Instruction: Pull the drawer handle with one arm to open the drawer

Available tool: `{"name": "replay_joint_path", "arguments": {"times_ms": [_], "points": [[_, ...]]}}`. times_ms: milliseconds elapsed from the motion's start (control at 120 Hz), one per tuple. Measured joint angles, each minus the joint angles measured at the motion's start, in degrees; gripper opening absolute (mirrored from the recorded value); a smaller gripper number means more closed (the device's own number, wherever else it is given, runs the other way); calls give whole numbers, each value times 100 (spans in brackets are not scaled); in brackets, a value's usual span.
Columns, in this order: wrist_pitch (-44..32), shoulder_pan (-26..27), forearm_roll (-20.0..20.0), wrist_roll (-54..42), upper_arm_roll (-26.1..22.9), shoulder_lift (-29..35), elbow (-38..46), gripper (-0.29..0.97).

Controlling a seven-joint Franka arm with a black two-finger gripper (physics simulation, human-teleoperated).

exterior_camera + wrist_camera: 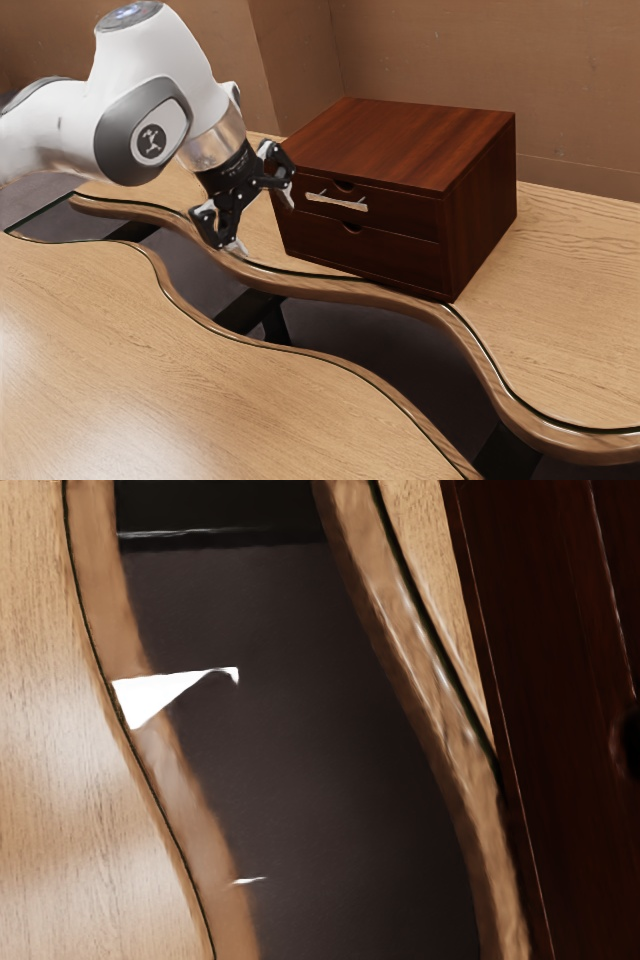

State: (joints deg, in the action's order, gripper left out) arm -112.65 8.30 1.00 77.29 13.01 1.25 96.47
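- Progress, gripper side: the gripper [262, 212] hangs just beside the cabinet's [420, 140] front corner on the exterior view's left. Its fingers are spread wide and hold nothing.
- Progress, handle: the silver handle [337, 201] lies across the top drawer [385, 212], near the gripper but apart from it. No finger touches it.
- Progress, drawer: the top drawer's front sits flush with the drawer below it, so it looks shut. I judge the task barely begun: reaching the handle, closing on it and pulling are all left to do.
- Pose, arm: the white arm [140, 110] comes in from the exterior view's left, with its last links bent down toward the table [100, 380].
- Pose, hand: the hand is tilted, fingers pointing down and toward the cabinet. One finger stands higher, near the cabinet's edge; the other is lower, over the table's wavy rim.
- Wrist view: the hand looks down at the dark gap [320, 780] between the two wooden surfaces, and the cabinet's dark wood [560, 730] runs alongside.
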Motion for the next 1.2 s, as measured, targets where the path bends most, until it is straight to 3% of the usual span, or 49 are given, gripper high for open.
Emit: {"name": "replay_joint_path", "arguments": {"times_ms": [67, 150, 800, 1000, 1200], "points": [[-237, -493, 0, 181, -477, -178, -133, 68], [-444, -684, -2, 380, -678, -474, -400, 68], [-1193, -865, -56, 1307, -721, -1499, -988, 68], [-1245, -884, -56, 1357, -722, -1550, -1007, 44], [-1265, -989, -56, 1348, -713, -1914, -1470, 37]]}}
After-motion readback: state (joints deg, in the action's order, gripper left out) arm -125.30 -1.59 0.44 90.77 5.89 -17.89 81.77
